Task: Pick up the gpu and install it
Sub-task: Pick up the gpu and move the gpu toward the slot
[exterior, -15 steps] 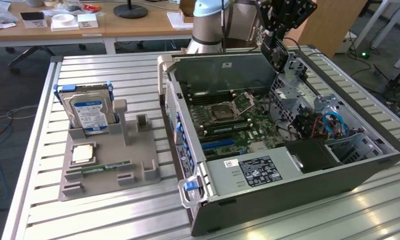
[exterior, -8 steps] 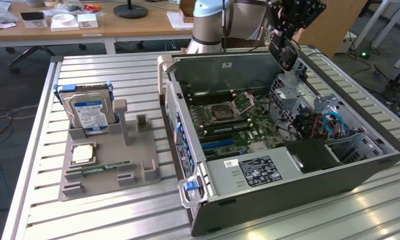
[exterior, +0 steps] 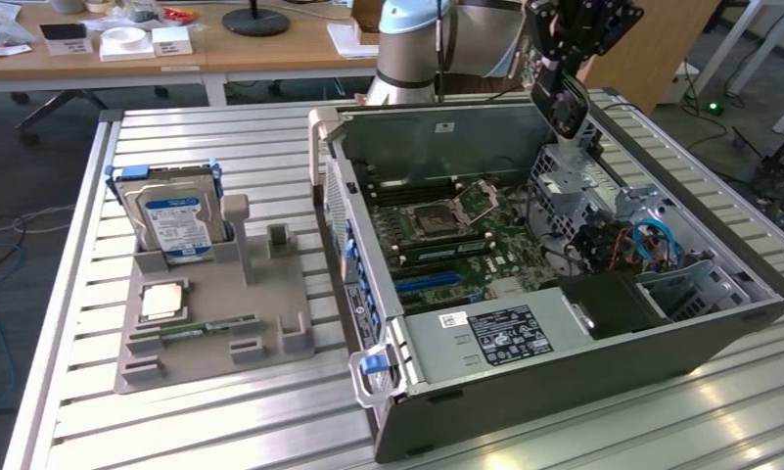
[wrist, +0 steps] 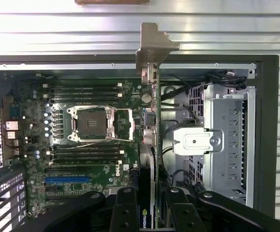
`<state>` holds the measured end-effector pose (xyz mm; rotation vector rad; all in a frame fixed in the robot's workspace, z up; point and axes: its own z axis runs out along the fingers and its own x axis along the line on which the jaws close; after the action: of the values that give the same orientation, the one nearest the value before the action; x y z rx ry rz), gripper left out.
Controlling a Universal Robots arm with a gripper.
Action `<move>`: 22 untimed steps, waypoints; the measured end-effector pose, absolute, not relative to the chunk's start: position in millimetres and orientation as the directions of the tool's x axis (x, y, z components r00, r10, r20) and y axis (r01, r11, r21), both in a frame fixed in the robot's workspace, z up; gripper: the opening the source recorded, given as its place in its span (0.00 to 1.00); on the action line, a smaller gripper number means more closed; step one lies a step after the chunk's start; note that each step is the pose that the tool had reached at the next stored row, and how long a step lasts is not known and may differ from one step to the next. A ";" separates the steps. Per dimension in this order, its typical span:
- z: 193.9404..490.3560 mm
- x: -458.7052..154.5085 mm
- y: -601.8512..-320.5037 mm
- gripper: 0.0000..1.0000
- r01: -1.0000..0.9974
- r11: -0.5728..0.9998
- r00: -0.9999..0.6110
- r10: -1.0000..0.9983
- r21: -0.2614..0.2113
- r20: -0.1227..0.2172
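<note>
The gpu [exterior: 562, 103] hangs edge-down over the back right part of the open computer case [exterior: 705, 338]. It is a thin dark card, and my gripper [exterior: 572, 61] is shut on its upper end. In the wrist view I look along the gpu [wrist: 154, 121] edge-on, with its silver bracket [wrist: 154, 46] at the far end, over the case's rim. The black fingers [wrist: 125, 212] of my gripper [wrist: 152, 215] clamp the card from both sides. The card hovers above the motherboard [wrist: 82, 140], between the processor socket [wrist: 92, 123] and the drive cage [wrist: 227, 140].
A grey holder [exterior: 208, 333] on the exterior view's left carries a hard drive [exterior: 172, 220], a processor chip [exterior: 161, 302] and a green memory stick [exterior: 208, 326]. Inside the case are a blue slot [exterior: 431, 284], cables [exterior: 646, 245] and a power supply [exterior: 496, 338]. The slatted table [exterior: 235, 421] surrounds both.
</note>
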<state>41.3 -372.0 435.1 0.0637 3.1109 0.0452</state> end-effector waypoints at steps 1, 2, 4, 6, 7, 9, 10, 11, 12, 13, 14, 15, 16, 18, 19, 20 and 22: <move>435.2 41.5 -372.6 0.26 0.040 0.999 -0.999 0.041 0.030 -0.029; 435.2 41.7 -373.3 0.26 0.041 0.999 -0.999 0.041 0.030 -0.029; 435.2 42.1 -375.4 0.26 0.041 0.999 -0.999 0.041 0.029 -0.029; 435.1 42.5 -378.0 0.26 0.041 0.999 -0.999 0.041 0.029 -0.029; 435.2 42.7 -379.5 0.26 0.041 0.999 -0.999 0.041 0.029 -0.029; 435.2 43.1 -383.1 0.26 0.041 0.999 -0.999 0.041 0.029 -0.029; 435.1 43.5 -385.2 0.26 0.041 0.999 -0.999 0.041 0.029 -0.029; 435.2 43.7 -387.2 0.26 0.041 0.999 -0.999 0.041 0.029 -0.029; 435.1 44.1 -389.6 0.26 0.041 0.999 -0.999 0.041 0.029 -0.029; 435.2 44.4 -391.8 0.26 0.041 0.999 -0.999 0.041 0.029 -0.029; 435.1 44.7 -394.1 0.26 0.041 0.999 -0.999 0.041 0.029 -0.029; 435.1 44.9 -396.5 0.26 0.041 0.999 -0.999 0.041 0.030 -0.029; 435.2 45.2 -398.7 0.26 0.041 0.999 -0.999 0.041 0.029 -0.029; 435.2 45.7 -402.9 0.26 0.041 0.999 -0.999 0.041 0.029 -0.029; 435.2 45.9 -404.8 0.26 0.041 0.999 -0.999 0.041 0.029 -0.029; 435.1 46.1 -406.3 0.26 0.041 0.999 -0.999 0.041 0.030 -0.029; 435.1 46.2 -407.1 0.26 0.041 0.999 -0.999 0.042 0.030 -0.029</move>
<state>46.2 -407.1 435.1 0.0640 3.1108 0.0452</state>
